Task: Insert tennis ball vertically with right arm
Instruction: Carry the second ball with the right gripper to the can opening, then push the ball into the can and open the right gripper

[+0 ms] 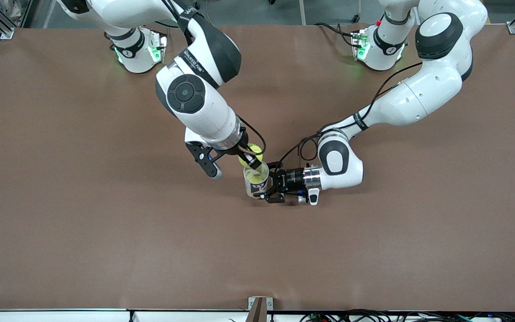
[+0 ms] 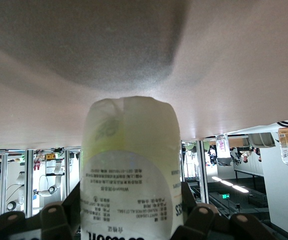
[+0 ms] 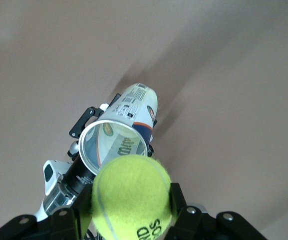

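**Ball poised at mouth of can**

Pictured mid-table: right gripper (image 1: 252, 157) clenched on the ball (image 1: 249, 153), held just above the open mouth of the can (image 1: 256, 181). Seen from the right wrist, ball (image 3: 131, 197) pinched between both fingers (image 3: 176, 200), sitting off to one edge of the rim rather than square over the opening. Not yet inside; insertion judged close but not begun.

Can kept upright on the table (image 1: 105, 223) by the left gripper (image 1: 270, 186), reaching in low and level from the left arm's end and gripping the can's side. Confirmed in the left wrist view: can (image 2: 131, 170) filling the space between the fingers (image 2: 196, 222), label upside down to that camera, jaws closed against its wall.

Risks, judged from this alignment: ball looked nearly as wide as the mouth, so little room for error. Lowered off-centre, likely to catch the rim and either jam or roll off onto the table once released. Pressed down while misaligned, liable to tilt the can in the left grip or dent its thin clear wall. Right fingers, straddling the ball, also apt to strike the rim before the ball cleared it. Released too early, prone to bounce off the edge and roll away
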